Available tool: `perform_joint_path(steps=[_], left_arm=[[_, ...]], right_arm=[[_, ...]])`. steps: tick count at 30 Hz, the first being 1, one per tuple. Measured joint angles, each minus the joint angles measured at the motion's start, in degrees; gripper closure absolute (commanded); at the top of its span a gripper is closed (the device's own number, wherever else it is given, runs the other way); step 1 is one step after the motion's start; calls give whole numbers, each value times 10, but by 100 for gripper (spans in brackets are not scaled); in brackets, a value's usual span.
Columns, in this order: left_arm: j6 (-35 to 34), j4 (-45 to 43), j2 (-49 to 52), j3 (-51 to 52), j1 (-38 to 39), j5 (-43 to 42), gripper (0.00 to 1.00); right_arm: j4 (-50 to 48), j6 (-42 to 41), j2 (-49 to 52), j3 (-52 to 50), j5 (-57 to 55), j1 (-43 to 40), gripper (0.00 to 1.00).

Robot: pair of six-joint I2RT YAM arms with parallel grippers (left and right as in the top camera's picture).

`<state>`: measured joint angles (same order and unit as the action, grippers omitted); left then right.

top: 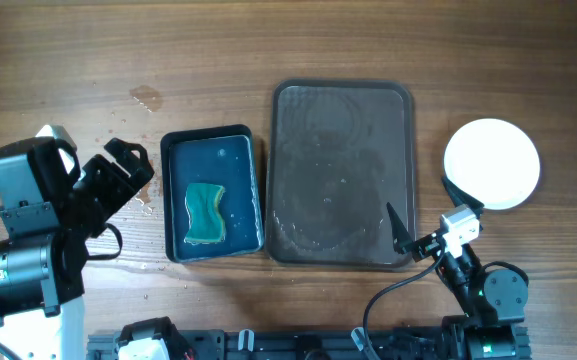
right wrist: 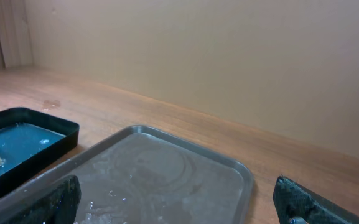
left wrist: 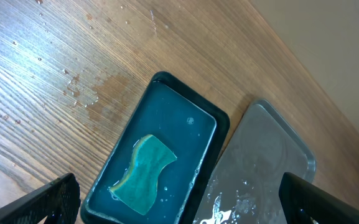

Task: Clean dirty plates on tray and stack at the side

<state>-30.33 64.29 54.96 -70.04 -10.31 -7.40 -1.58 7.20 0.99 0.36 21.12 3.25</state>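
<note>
The dark brown tray (top: 343,100) lies mid-table with no plate on it, only a wet film; it also shows in the left wrist view (left wrist: 279,155) and the right wrist view (right wrist: 167,174). The white plates (top: 491,163) sit as one round pile on the table to the right of the tray. The top plate shows no blue smear, and I cannot tell how many are in the pile. My right gripper (top: 426,210) is open and empty at the tray's near right corner (right wrist: 176,193). My left gripper (top: 136,168) is open and empty, left of the black tray (left wrist: 179,190).
A smaller black tray (top: 175,150) of blue water holds a green-and-yellow sponge (top: 205,212), also seen in the left wrist view (left wrist: 143,171). Water spots (top: 145,97) mark the wood at the far left. A wall stands behind the table (right wrist: 198,56).
</note>
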Motion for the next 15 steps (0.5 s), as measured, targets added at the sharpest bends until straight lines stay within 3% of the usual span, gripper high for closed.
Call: perform_joint_path(steps=[12, 15], left_arm=[[0, 0, -1, 0, 3, 0, 0], [0, -4, -49, 42, 23, 3, 0]], right_arm=[[0, 0, 0, 0, 0, 0, 0], [0, 0, -1, 0, 0, 0, 0]])
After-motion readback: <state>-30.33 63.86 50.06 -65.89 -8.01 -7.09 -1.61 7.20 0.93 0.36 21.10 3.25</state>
